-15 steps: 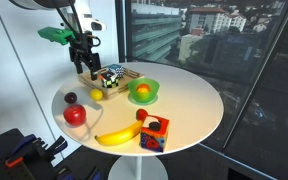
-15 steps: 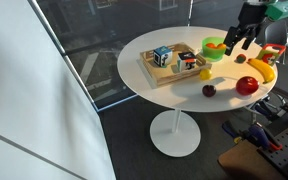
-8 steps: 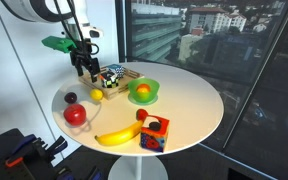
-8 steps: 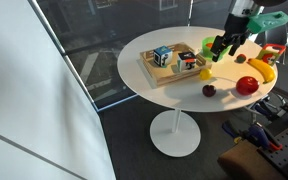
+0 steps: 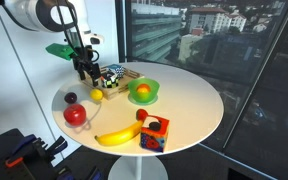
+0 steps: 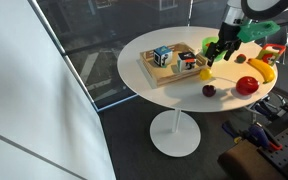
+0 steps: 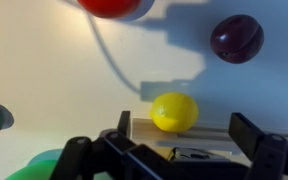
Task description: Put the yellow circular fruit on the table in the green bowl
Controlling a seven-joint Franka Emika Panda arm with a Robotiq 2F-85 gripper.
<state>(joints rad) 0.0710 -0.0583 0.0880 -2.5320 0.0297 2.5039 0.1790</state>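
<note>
White table bears the yellow circular fruit below the spread fingers, touching neither.

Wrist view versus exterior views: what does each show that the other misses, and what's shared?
Only the wrist view shows close up the pincer with its fingers spread apart, the yellow fruit just beyond them. Only the exterior views show the banana, the toy cube and part of the arm. Shared: the yellow fruit, the dark round fruit, the red apple, the green bowl and the white table.
</note>
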